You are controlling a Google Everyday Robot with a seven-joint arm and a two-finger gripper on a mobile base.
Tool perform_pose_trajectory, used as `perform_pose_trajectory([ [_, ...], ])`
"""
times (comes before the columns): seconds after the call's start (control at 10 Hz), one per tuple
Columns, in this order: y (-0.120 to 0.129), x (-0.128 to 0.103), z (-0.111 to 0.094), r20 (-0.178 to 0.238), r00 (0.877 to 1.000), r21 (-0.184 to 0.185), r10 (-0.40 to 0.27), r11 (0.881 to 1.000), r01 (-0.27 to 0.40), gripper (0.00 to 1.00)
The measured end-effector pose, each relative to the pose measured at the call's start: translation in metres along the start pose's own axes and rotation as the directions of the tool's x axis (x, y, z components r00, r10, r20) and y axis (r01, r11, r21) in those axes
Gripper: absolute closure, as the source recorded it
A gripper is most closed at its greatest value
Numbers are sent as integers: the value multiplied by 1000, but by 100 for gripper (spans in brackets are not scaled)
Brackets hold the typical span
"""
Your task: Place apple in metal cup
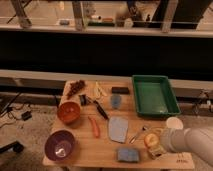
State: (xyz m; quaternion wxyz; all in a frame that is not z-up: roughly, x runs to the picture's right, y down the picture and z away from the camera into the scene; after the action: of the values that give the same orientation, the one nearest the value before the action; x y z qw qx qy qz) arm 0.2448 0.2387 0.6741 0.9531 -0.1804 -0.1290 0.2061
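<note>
The apple [150, 140], yellow with an orange-red blush, is at the front right of the wooden table [100, 150]. My gripper [152, 145] reaches in from the right on a pale grey arm [187, 142] and is shut on the apple, well above the tabletop. Its fingers wrap the fruit. The metal cup is partly visible just below the apple.
A green tray [154, 95] stands at the back right, with a pale cup [174, 122] just behind my arm. An orange bowl [68, 112], a purple bowl [60, 145], a carrot [94, 126], blue sponges [128, 154] and utensils fill the left and middle.
</note>
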Motion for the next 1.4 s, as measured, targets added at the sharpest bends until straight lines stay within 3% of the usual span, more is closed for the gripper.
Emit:
perform_pose_trajectory([
  [0.4,0,18,-1,-34,999,17,38,999,-37,100],
  [1.2,3,37,11,-66,995,-4,71,997,-71,100],
  [1.4,3,37,11,-66,995,-4,70,997,-71,88],
])
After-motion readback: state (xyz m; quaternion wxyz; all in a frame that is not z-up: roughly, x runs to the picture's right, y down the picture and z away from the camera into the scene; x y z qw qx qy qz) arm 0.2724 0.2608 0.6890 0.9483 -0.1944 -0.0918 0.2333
